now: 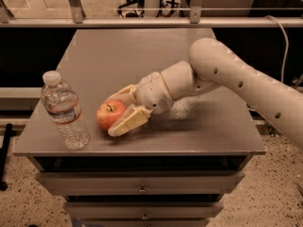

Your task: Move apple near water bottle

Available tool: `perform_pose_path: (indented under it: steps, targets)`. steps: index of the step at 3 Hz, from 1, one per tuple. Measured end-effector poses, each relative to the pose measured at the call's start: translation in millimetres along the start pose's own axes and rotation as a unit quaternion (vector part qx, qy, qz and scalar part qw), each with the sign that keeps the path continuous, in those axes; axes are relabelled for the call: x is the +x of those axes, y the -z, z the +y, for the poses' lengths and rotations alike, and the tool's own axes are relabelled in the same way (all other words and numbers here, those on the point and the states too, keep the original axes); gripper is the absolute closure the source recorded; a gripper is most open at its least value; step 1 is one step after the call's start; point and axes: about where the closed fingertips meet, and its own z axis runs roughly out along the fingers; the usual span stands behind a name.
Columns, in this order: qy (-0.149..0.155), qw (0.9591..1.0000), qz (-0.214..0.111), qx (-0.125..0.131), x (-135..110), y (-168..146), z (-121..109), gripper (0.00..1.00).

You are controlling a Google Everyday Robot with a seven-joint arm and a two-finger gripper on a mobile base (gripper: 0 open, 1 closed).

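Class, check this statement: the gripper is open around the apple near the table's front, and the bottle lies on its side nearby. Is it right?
No. The camera view shows the bottle standing upright, not on its side. The gripper is open around the apple near the table's front, bottle nearby.

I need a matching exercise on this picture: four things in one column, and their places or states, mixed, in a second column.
1 apple
2 bottle
3 gripper
4 drawers

a upright, front left on the table
b closed, below the table
c between the two fingers
d open around the apple, right of the bottle

Pairs: 1-c, 2-a, 3-d, 4-b
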Motion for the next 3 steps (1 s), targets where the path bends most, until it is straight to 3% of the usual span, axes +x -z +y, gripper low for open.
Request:
perform_pose_path:
  steps: [1,3]
  targets:
    - [-0.001,1.0,-0.006,0.003,2.0,-2.4,1.4,0.0]
    - [-0.004,0.9999,-0.01,0.004,4.2,-4.6,3.3,0.0]
